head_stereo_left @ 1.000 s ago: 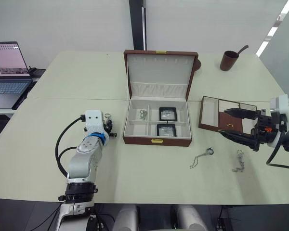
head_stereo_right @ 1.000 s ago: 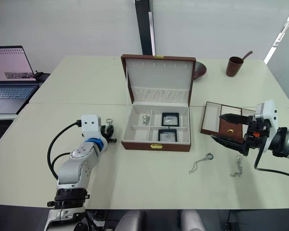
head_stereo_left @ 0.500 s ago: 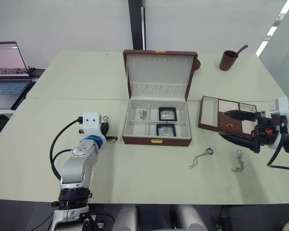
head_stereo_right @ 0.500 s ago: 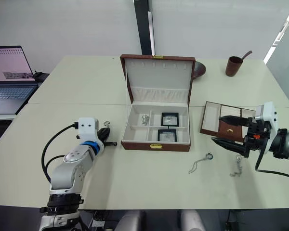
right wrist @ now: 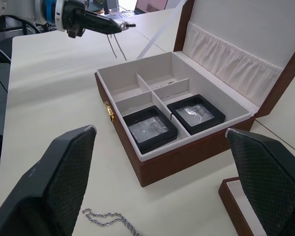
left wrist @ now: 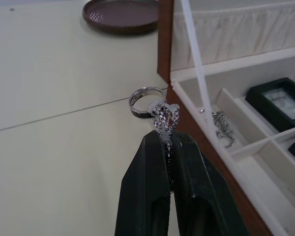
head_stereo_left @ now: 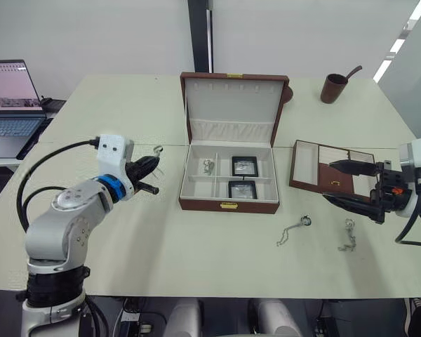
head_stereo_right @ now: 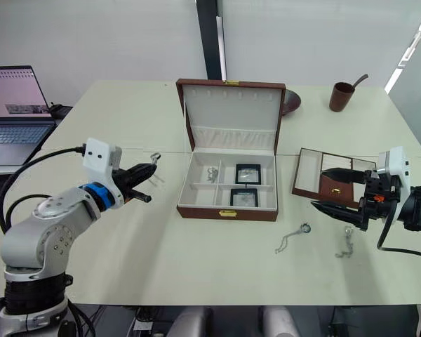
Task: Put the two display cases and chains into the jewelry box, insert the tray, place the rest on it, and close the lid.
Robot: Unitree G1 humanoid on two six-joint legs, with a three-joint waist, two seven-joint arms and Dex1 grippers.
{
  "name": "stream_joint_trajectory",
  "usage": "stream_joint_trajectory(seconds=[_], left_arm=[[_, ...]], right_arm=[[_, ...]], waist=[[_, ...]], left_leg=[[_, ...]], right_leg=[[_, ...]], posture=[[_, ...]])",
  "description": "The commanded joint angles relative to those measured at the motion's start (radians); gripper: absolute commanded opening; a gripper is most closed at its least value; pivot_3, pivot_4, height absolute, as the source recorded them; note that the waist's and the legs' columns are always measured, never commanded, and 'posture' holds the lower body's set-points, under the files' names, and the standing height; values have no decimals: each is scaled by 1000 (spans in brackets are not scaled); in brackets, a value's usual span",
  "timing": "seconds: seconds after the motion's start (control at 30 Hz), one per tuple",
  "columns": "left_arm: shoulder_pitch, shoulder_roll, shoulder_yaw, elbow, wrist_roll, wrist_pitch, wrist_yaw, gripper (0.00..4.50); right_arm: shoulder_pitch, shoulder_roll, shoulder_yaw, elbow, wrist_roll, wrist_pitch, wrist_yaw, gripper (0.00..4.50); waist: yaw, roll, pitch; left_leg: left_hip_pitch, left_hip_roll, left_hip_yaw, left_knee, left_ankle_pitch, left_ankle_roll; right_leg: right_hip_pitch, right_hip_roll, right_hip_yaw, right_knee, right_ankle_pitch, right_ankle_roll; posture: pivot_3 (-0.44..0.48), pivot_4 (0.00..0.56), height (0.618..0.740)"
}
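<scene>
Left of the jewelry box (head_stereo_left: 230, 173), left jaws pinching a chain (left wrist: 163, 114) (airborne), right jaws spread.

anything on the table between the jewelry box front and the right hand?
One chain lies on the table between the jewelry box and the right hand, seen in the left eye view.

Left arm (head_stereo_left: 63, 225): grey rounded shell, blue ring at wrist, white square camera block above it, black cable looping from the block back along the arm; left gripper (head_stereo_left: 153, 175) fingers black, tapered; right gripper (head_stereo_left: 351, 184) fingers black, textured pads, white housing, small orange part, black cable trailing
</scene>
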Motion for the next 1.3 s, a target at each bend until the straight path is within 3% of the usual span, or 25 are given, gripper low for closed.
stream_joint_trajectory(seconds=[0.03, 0.5, 0.87, 1.3], left_arm=[[-63, 38, -8, -59, -81, 35, -73, 34], [-197, 26, -126, 2, -150, 52, -160, 34], [-57, 45, -211, 100, -95, -38, -271, 34], [-37, 23, -222, 132, -60, -85, -287, 34]], right_arm=[[13, -5, -48, -35, 8, -17, -10, 4500], [101, 22, -90, -119, 15, -17, -82, 4500], [136, 52, -93, -174, 20, -14, -142, 4500], [137, 53, -89, -172, 20, -17, -156, 4500]], waist=[[0, 0, 0], [-2, -1, 1], [-1, -1, 1], [0, -1, 1]], left_leg=[[0, 0, 0, 0, 0, 0], [0, 0, 0, 0, 0, 0], [0, 0, 0, 0, 0, 0], [0, 0, 0, 0, 0, 0]], right_leg=[[0, 0, 0, 0, 0, 0], [0, 1, 1, 0, 0, 0], [0, 1, 1, 0, 0, 0], [0, 0, 1, 0, 0, 0]], posture=[[0, 150, 740], [0, 150, 740], [0, 150, 740], [0, 150, 740]])
